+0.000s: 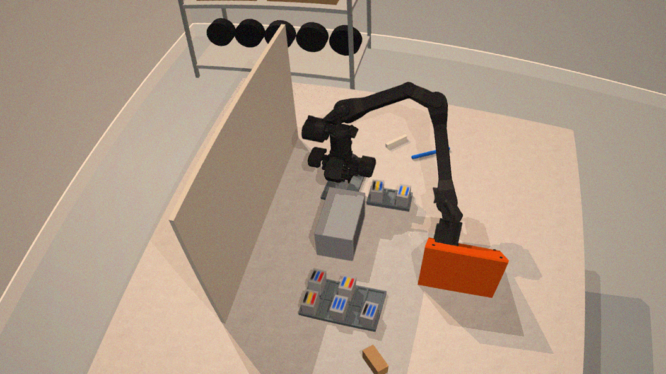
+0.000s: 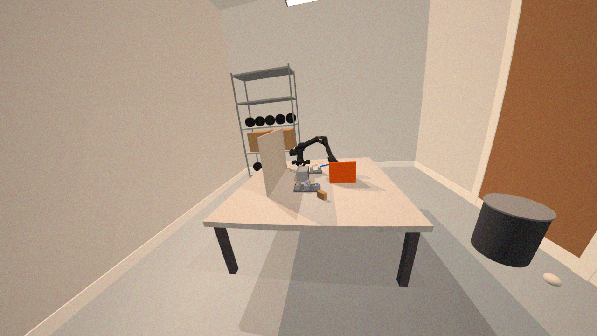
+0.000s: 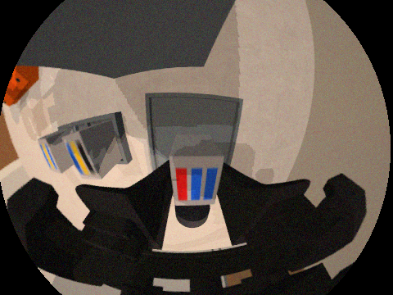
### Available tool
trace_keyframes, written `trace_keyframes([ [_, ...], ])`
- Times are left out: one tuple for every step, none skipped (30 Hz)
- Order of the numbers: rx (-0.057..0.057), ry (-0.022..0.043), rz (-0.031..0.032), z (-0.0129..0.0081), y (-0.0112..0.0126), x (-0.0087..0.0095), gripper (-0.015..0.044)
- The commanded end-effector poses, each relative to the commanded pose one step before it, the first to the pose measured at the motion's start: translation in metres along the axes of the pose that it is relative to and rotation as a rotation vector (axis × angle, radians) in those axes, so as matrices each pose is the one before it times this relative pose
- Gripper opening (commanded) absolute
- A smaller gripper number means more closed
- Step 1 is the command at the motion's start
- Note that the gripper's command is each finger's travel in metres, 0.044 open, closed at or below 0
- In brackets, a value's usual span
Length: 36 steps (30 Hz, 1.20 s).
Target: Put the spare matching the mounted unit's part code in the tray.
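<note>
the end effector (image 3: pixel 196 208) holds a small spare (image 3: pixel 196 180) with red and blue stripes over the gray tray (image 3: pixel 193 115).

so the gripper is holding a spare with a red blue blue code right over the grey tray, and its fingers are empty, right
Not quite: the fingers are not empty. The gripper is shut on the spare, whose red, blue, blue stripes sit between the jaws in the wrist view. The rest holds: the spare hangs right over the grey tray.
</note>
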<state>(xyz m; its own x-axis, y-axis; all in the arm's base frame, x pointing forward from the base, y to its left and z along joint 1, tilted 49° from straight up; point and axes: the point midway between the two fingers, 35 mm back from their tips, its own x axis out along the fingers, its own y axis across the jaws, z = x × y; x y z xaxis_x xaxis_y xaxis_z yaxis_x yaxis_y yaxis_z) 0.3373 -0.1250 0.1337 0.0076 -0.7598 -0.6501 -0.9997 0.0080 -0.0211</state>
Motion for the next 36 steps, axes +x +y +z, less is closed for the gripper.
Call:
trace_keyframes([
  [-0.0005, -0.0001, -0.00116, 0.00036, -0.00028, -0.00091, 0.0105],
  [0.0, 0.0, 0.0, 0.0, 0.0, 0.0, 0.0131],
  [0.0, 0.0, 0.0, 0.0, 0.0, 0.0, 0.0157],
  [0.0, 0.0, 0.0, 0.0, 0.0, 0.0, 0.0184],
  [0.0, 0.0, 0.0, 0.0, 0.0, 0.0, 0.021],
  [0.0, 0.0, 0.0, 0.0, 0.0, 0.0, 0.0236],
  [0.0, 0.0, 0.0, 0.0, 0.0, 0.0, 0.0263],
  [0.0, 0.0, 0.0, 0.0, 0.0, 0.0, 0.0289],
  [0.0, 0.0, 0.0, 0.0, 0.0, 0.0, 0.0315],
  [0.0, 0.0, 0.0, 0.0, 0.0, 0.0, 0.0341],
  [0.0, 0.0, 0.0, 0.0, 0.0, 0.0, 0.0368],
  [0.0, 0.0, 0.0, 0.0, 0.0, 0.0, 0.0394],
  [0.0, 0.0, 0.0, 0.0, 0.0, 0.0, 0.042],
  [0.0, 0.0, 0.0, 0.0, 0.0, 0.0, 0.044],
  [-0.0022, -0.00054, -0.00057, 0.00018, -0.00042, -0.00239, 0.044],
  [-0.0067, -0.00144, -0.00166, 0.0005, -0.00114, -0.00721, 0.044],
  [-0.0113, -0.00183, -0.00265, 0.00073, -0.00148, -0.0121, 0.044],
  [-0.0142, -0.00127, -0.00318, 0.00072, -0.00115, -0.01536, 0.044],
  [-0.0143, -0.0001, -0.00305, 0.00049, -0.00036, -0.01551, 0.044],
  [-0.0143, 0.00108, -0.00297, 0.00023, 0.00043, -0.01555, 0.044],
  [-0.0142, 0.00226, -0.00293, -0.00005, 0.0012, -0.01547, 0.044],
  [-0.0112, 0.00263, -0.00234, -0.00026, 0.00149, -0.01225, 0.044],
  [-0.0067, 0.00194, -0.00143, -0.00025, 0.00111, -0.00732, 0.044],
  [-0.0022, 0.00071, -0.00048, -0.0001, 0.00041, -0.00243, 0.044],
  [0.0, 0.0, 0.0, 0.0, 0.0, 0.0, 0.044],
  [0.0, 0.0, 0.0, 0.0, 0.0, 0.0, 0.044],
  [0.0, 0.0, 0.0, 0.0, 0.0, 0.0, 0.044],
  [0.0, 0.0, 0.0, 0.0, 0.0, 0.0, 0.044],
  [0.0, 0.0, 0.0, 0.0, 0.0, 0.0, 0.044],
  [0.0029, 0.00232, -0.01342, 0.00049, -0.00209, 0.00309, 0.044],
  [0.0, 0.0, 0.0, 0.0, 0.0, 0.0, 0.044],
  [0.0, 0.0, 0.0, 0.0, 0.0, 0.0, 0.044],
  [0.0, 0.0, 0.0, 0.0, 0.0, 0.0, 0.044],
  [0.0, 0.0, 0.0, 0.0, 0.0, 0.0, 0.044],
  [0.0, 0.0, 0.0, 0.0, 0.0, 0.0, 0.044],
  [0.0, 0.0, 0.0, 0.0, 0.0, 0.0, 0.044],
])
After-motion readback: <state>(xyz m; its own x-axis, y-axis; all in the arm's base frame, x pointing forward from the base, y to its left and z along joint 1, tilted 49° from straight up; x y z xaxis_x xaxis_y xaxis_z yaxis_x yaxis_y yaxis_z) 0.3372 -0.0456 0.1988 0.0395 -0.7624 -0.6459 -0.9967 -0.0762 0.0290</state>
